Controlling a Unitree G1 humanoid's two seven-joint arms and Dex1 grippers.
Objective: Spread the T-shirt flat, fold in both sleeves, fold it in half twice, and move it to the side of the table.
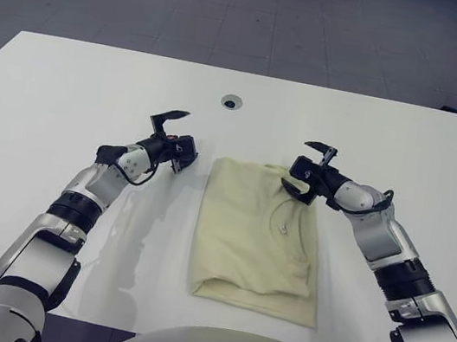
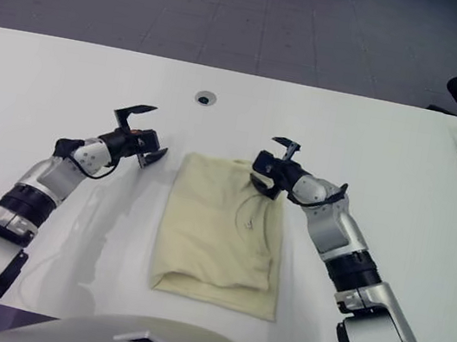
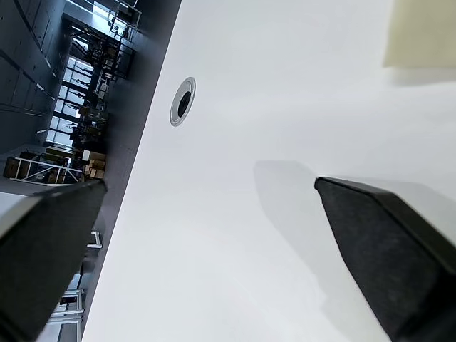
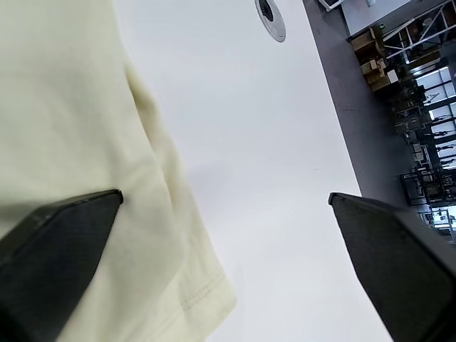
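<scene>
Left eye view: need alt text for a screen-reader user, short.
A pale yellow T-shirt lies folded into a tall rectangle on a white table. The left gripper is open beside the shirt's far left corner, and the right gripper is open over its far right corner. A round cable hole sits farther back.

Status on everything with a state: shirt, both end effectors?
Pale yellow fabric T-shirt: folded into a narrow rectangle, flat on the white table.
Left end effector: open, empty, over bare table left of the shirt.
Right end effector: open, empty, over the shirt's far right corner.
</scene>
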